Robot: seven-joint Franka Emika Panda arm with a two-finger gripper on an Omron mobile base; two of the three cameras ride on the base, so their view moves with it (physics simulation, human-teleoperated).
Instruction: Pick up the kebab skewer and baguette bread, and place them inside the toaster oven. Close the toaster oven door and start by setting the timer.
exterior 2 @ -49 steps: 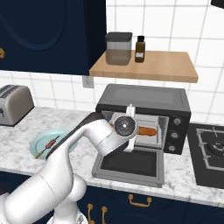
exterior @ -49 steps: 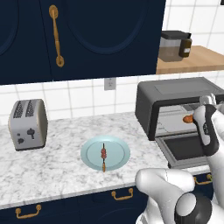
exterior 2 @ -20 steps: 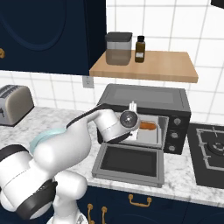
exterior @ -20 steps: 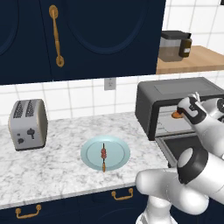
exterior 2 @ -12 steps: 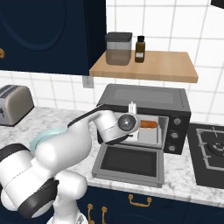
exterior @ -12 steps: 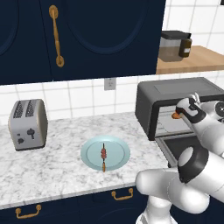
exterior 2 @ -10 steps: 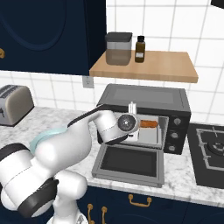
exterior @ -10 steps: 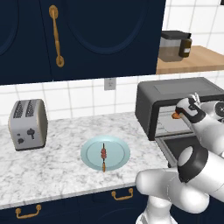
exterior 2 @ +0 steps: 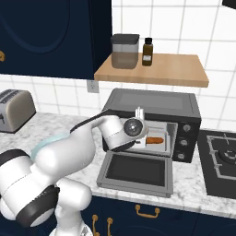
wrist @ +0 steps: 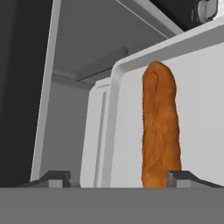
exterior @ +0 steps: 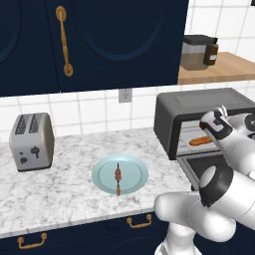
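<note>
one baguette bread (wrist: pixel 160 127) lies inside the toaster oven (exterior 2: pixel 152 109), just ahead of the pincer (wrist: pixel 118 178), nearer its 3 o'clock fingertip; the jaws stand wide, holding nothing. the kebab skewer (exterior: pixel 118 177) rests on a pale blue plate (exterior: pixel 130 166) on the worktop (exterior: pixel 55 187).

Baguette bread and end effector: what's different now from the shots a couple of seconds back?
The end effector carried the baguette bread from in front of the toaster oven into its cavity and has let go: its fingers stand apart and the loaf lies on the light tray inside. Unchanged: the kebab skewer on the blue plate, the toaster oven door down, the silver toaster.
</note>
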